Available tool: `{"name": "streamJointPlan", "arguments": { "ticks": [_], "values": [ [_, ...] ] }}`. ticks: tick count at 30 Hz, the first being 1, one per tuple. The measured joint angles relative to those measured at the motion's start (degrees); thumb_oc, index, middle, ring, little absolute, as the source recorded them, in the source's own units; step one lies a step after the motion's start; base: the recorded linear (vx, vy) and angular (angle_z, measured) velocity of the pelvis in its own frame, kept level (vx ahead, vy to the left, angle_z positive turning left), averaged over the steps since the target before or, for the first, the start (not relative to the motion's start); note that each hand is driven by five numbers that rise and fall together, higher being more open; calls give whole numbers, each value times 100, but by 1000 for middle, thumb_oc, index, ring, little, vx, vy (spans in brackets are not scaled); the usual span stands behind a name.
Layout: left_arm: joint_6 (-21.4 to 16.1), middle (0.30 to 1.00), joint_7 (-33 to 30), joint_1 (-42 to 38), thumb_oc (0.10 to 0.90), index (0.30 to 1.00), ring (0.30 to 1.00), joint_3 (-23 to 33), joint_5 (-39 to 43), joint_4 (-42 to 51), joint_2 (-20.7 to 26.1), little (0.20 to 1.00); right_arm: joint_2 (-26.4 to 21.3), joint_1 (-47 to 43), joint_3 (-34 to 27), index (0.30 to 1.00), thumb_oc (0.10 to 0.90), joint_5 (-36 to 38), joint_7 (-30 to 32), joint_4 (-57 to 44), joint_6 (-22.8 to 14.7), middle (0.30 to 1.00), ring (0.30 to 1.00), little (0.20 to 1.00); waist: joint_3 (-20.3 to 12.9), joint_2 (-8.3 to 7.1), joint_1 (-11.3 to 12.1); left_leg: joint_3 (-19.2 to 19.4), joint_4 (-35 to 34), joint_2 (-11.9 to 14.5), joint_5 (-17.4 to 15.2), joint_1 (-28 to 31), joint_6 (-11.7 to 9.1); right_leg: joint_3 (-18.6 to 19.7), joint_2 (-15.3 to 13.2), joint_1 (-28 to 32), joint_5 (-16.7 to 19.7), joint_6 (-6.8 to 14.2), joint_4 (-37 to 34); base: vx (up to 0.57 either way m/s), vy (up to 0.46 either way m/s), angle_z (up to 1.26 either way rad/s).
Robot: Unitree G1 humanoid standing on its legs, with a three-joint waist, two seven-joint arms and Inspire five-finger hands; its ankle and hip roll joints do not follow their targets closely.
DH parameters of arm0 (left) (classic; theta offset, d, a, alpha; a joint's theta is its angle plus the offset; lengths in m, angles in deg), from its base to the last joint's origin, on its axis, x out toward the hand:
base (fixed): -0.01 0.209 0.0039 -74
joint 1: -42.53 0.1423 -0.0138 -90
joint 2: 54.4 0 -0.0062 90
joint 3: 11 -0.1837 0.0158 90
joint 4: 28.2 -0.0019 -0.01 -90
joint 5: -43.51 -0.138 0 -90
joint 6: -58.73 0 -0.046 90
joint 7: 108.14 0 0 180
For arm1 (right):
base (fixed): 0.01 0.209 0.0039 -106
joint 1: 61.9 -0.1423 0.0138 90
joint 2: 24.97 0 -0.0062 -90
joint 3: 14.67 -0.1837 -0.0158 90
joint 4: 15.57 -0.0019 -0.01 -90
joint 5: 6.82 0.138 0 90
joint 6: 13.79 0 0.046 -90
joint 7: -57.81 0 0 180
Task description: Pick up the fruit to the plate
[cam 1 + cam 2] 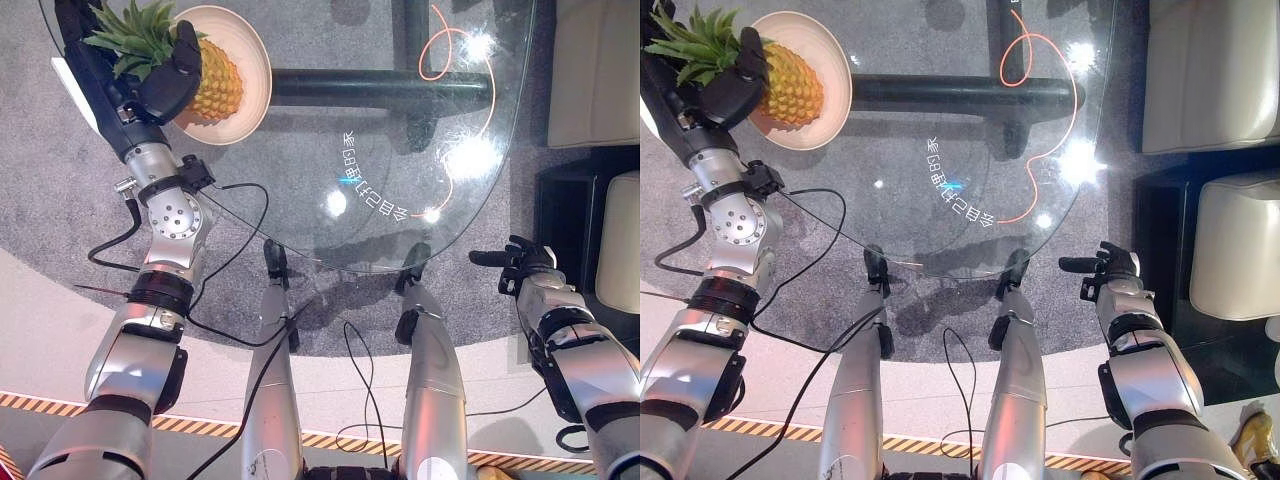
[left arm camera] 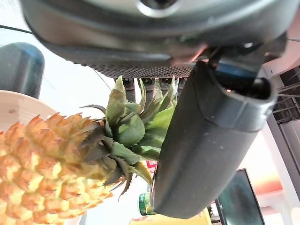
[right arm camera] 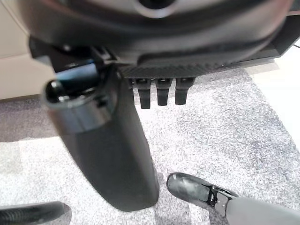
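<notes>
Left hand (image 1: 160,85) is open beside pineapple (image 1: 215,80) crown over the plate (image 1: 250,55).

You're looking at a lounge or living-room setting: a round glass table (image 1: 400,120) on a dark base stands on grey carpet (image 1: 60,200), with cream upholstered seats (image 1: 1210,70) off the table's right edge.

The glass table (image 1: 400,150) is bare across its middle and right side, giving open passage there. At its far-left edge the plate (image 1: 252,70) is occupied by the pineapple (image 1: 215,80), with the left robot hand (image 1: 165,80) open beside the leafy crown. The right robot hand (image 1: 1110,268) hangs off the table's near-right rim, over the carpet, beside the pale sofa (image 1: 1215,70).
</notes>
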Motion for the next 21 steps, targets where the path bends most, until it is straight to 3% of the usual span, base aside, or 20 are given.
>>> {"name": "streamJointPlan", "arguments": {
  "ticks": [21],
  "values": [
    [-15,900,159,531,800,900,900,273,-46,380,-32,900,-4,412,-350,900,800,-3,2,169,92,900,900,900,-1,2,98,5,-131,-28,1,665,10,-67,-4,790,111,75,-347,0,0,0]
  ]
}}
